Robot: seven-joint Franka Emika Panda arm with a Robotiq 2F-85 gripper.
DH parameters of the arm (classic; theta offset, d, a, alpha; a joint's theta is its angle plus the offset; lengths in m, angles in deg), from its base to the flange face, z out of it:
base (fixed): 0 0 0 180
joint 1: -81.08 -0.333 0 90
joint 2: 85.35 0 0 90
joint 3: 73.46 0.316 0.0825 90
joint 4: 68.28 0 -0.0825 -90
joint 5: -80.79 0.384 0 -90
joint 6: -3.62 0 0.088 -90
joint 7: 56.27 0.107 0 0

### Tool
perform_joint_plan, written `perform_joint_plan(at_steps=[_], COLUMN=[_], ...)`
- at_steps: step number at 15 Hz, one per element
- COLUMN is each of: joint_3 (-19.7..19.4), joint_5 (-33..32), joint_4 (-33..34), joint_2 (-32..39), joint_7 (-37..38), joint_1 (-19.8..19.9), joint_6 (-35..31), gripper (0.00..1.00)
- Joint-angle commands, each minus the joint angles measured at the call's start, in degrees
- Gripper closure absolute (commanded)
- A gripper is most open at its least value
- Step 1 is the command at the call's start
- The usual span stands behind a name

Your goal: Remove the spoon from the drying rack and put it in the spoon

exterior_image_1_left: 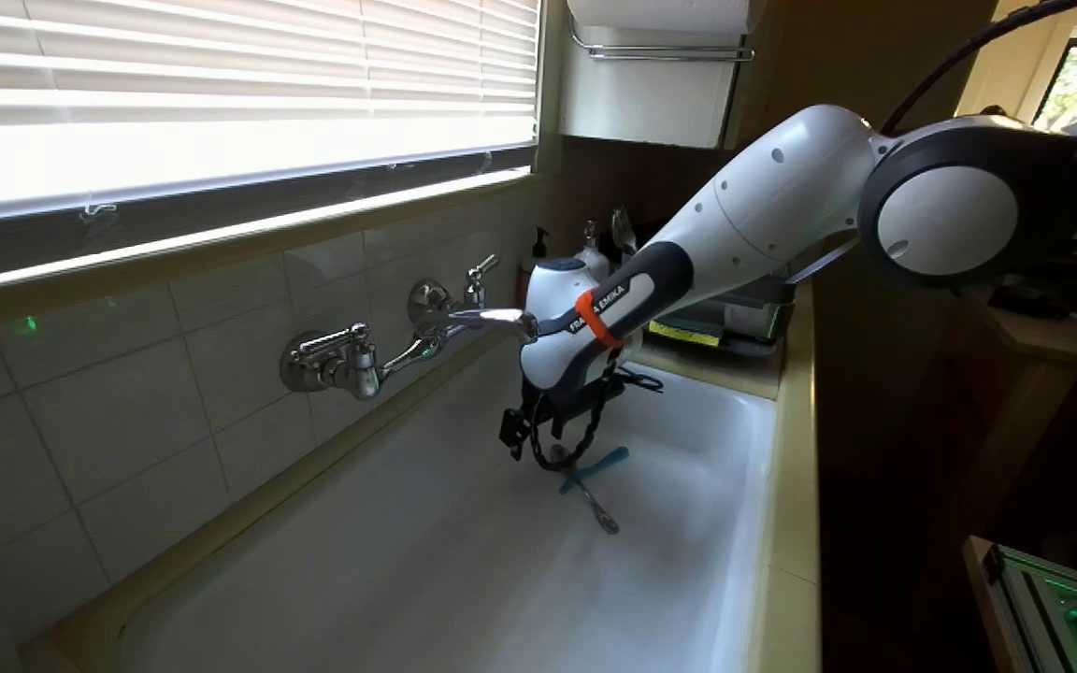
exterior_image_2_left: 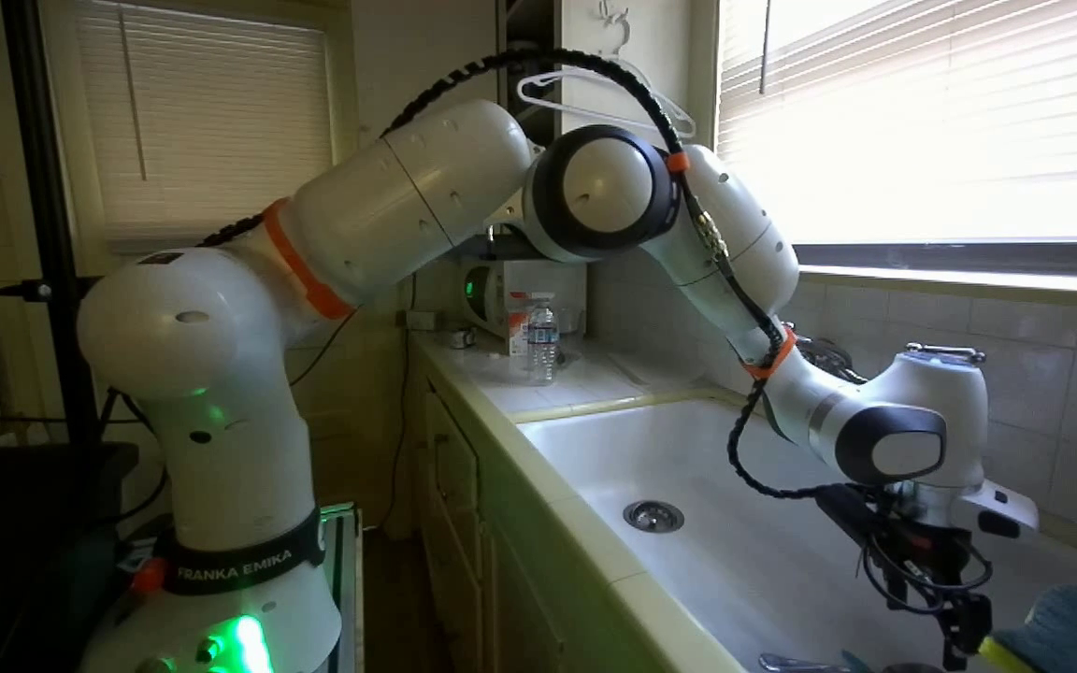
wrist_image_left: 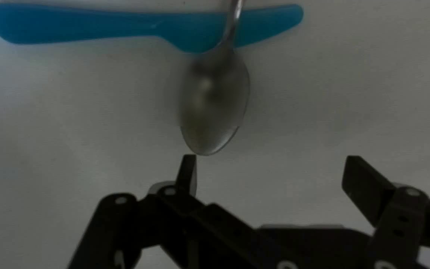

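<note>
One spoon (wrist_image_left: 217,87) lies beyond the parted, empty gripper (wrist_image_left: 270,164) in the wrist view, slightly left, bowl near, handle far.

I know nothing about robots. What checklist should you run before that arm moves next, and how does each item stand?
1. Spoon in sink: ok.
2. Gripper open: ok; fingers apart.
3. Nothing gripped: ok; only sink shows between the fingers.
4. Fingers clear of spoon: cannot tell; one looks close in the wrist view.
5. Spoon clear of knife: not ok; its handle crosses over it.
6. Arm clear of tap: cannot tell; they overlap in an exterior view.
</note>
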Motion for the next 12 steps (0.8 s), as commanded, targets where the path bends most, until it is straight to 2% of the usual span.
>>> perform_joint_plan(at_steps=[1, 12], joint_3=[-0.4, -2.5], joint_5=[-0.6, -4.3], joint_4=[-4.3, -15.7], joint_2=[-3.4, -15.3], joint_7=[0.1, 0.3], joint_1=[-0.5, -3.4], joint_6=[-1.2, 3.8], gripper=[0.0, 0.0])
